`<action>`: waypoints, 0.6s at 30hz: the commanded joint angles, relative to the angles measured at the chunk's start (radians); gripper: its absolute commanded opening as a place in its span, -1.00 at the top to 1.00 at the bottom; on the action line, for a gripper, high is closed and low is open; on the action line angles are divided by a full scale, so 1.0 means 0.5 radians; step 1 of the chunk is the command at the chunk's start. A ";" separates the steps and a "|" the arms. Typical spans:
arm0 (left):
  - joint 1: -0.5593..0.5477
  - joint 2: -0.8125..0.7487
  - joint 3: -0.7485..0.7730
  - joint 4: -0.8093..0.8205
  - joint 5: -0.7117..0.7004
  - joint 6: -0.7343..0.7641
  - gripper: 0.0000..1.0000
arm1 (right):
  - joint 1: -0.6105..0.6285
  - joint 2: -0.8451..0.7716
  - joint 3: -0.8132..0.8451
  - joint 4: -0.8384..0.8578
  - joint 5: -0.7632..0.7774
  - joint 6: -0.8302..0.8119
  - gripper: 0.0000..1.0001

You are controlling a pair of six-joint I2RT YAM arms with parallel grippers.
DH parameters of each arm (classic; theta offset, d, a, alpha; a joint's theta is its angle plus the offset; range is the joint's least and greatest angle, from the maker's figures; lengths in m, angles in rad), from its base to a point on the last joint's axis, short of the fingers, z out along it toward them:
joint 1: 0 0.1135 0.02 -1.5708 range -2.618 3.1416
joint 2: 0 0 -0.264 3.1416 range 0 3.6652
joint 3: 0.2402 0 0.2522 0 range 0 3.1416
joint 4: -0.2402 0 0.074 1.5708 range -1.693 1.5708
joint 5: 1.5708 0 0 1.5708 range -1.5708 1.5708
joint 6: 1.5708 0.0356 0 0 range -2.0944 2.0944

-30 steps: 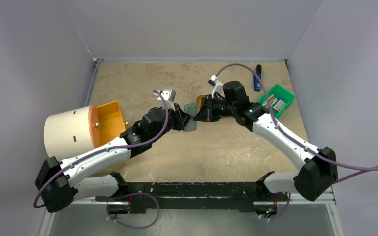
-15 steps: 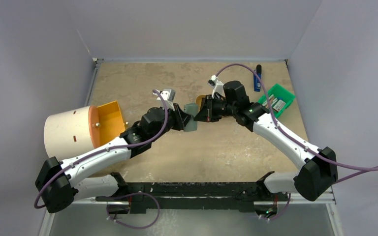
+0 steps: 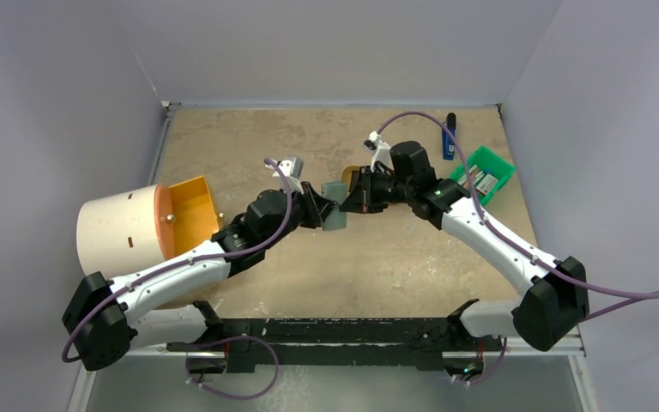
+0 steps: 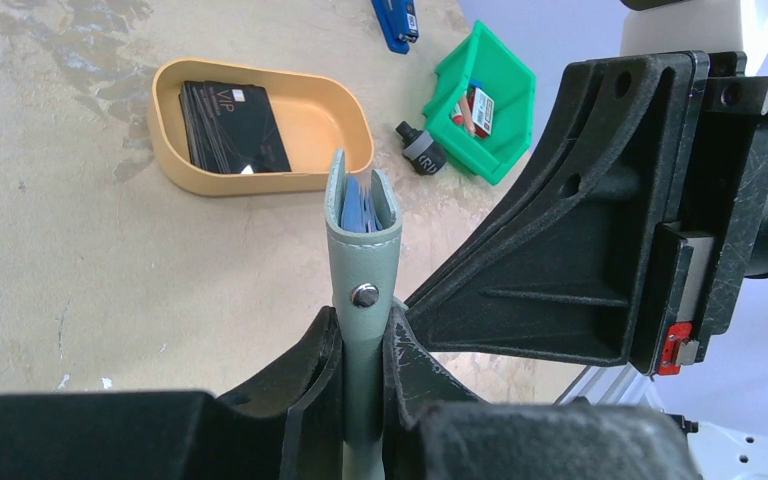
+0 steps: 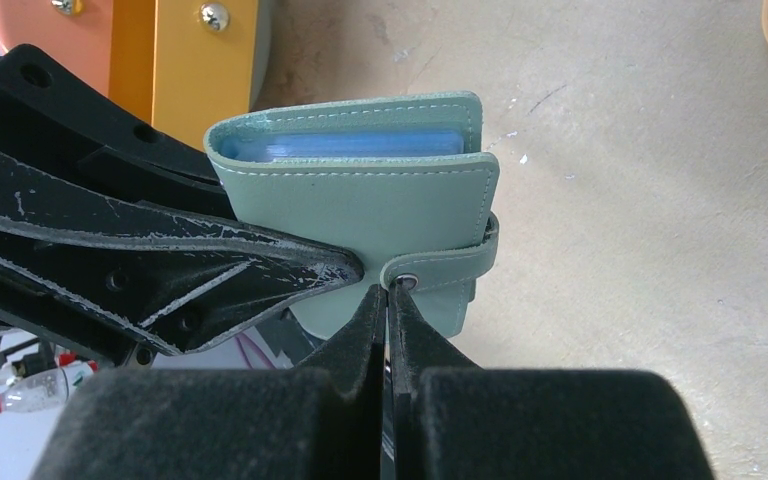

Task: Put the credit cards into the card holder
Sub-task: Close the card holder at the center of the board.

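The sage-green card holder [image 3: 334, 209] hangs above the table's middle, folded, with my left gripper [image 4: 363, 325] shut on its lower edge just below the snap. Blue credit cards [image 5: 345, 145] sit inside it, their edges showing at its open end [image 4: 360, 212]. My right gripper [image 5: 388, 290] is shut, with nothing between its fingers, and its tips touch the snap tab [image 5: 430, 272] of the card holder [image 5: 360, 200]. More credit cards [image 4: 230, 125], black ones, lie stacked in the tan oval tray [image 4: 260, 182] on the table beyond.
A green bin [image 3: 480, 176] with small items stands at the right, and a blue object [image 3: 450, 137] lies behind it. A small black cylinder [image 4: 418, 152] lies by the bin. A cream drum with an orange drawer [image 3: 184, 206] stands at the left.
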 commanded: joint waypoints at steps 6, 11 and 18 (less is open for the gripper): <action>-0.118 -0.021 0.108 0.670 0.594 -0.261 1.00 | 0.039 0.053 0.011 0.225 0.021 -0.005 1.00; -0.139 -0.022 0.111 0.703 0.608 -0.273 1.00 | 0.051 0.067 0.018 0.211 0.020 -0.008 1.00; -0.143 -0.087 0.125 0.497 0.449 -0.142 1.00 | 0.051 -0.013 -0.009 0.168 0.050 -0.065 1.00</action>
